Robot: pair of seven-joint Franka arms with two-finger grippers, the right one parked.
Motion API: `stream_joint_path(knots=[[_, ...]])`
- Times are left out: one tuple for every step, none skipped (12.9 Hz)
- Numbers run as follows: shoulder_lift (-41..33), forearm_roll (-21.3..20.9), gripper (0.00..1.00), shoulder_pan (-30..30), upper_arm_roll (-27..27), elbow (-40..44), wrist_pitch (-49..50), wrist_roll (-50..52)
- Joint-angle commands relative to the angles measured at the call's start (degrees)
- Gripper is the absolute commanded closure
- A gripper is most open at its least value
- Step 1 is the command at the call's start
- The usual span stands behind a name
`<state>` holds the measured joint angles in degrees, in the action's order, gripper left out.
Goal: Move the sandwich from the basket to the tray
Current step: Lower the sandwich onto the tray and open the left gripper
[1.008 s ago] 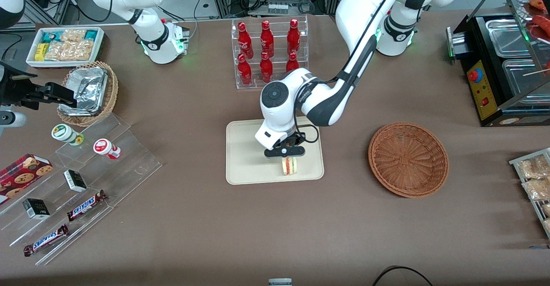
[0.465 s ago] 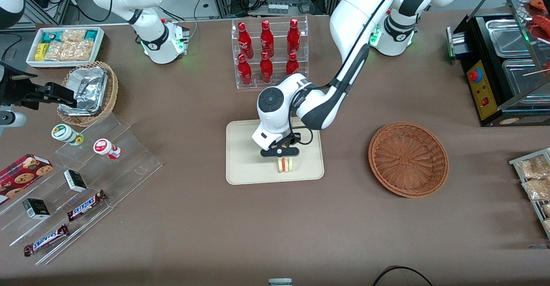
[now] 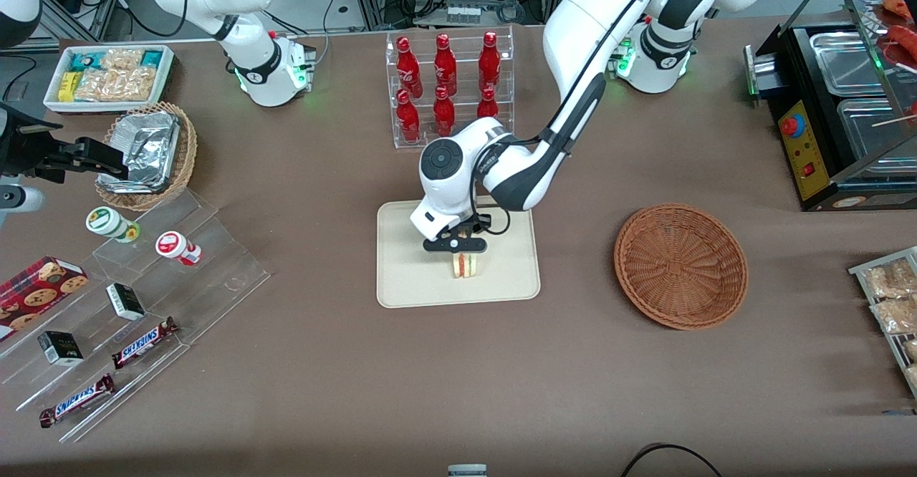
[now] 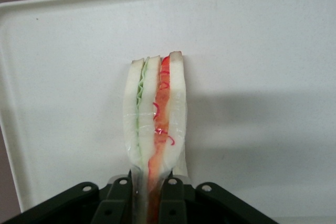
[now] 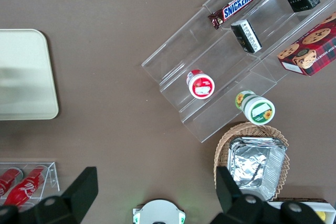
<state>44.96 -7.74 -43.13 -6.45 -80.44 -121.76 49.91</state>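
The sandwich (image 3: 466, 266), a wedge of white bread with green, orange and red filling (image 4: 155, 119), is pinched between the fingers of my left gripper (image 3: 462, 253), which is shut on it. It hangs low over the middle of the cream tray (image 3: 408, 280), whose pale floor (image 4: 262, 77) fills the wrist view around the wedge. I cannot tell whether the sandwich touches the tray. The reddish-brown wicker basket (image 3: 680, 266) lies empty on the table toward the working arm's end, well apart from the tray.
A clear rack of red bottles (image 3: 448, 87) stands just farther from the front camera than the tray. Acrylic steps with snack bars and cups (image 3: 136, 305) and a foil-filled wicker basket (image 3: 147, 155) lie toward the parked arm's end. A black warmer (image 3: 838, 104) stands beside the working arm.
My left gripper has carried the sandwich over the tray, toward the parked arm's end and slightly farther from the front camera. It stays shut on the sandwich throughout.
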Motion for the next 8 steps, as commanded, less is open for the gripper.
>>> stream_joint_path(knots=[[0.7, 0.4, 0.01, -0.5, 0.4, 1.4, 0.5, -0.7], [0.4, 0.4, 0.01, -0.5, 0.4, 1.5, 0.6, -0.6], [-0.1, 0.5, 0.01, -0.3, 0.5, 1.6, 0.9, -0.6], [-1.3, 0.7, 0.01, -0.1, 0.5, 1.6, 1.3, -0.4], [-3.2, 0.8, 0.01, 0.2, 0.6, 1.6, 2.3, 0.0], [-5.6, 0.9, 0.0, 0.3, 0.7, 1.7, 4.4, 0.4], [-7.9, 0.8, 0.0, 0.4, 1.1, 1.8, 5.7, 1.7], [-10.9, 0.8, 0.01, 0.4, 2.0, 1.8, 7.3, 3.3]])
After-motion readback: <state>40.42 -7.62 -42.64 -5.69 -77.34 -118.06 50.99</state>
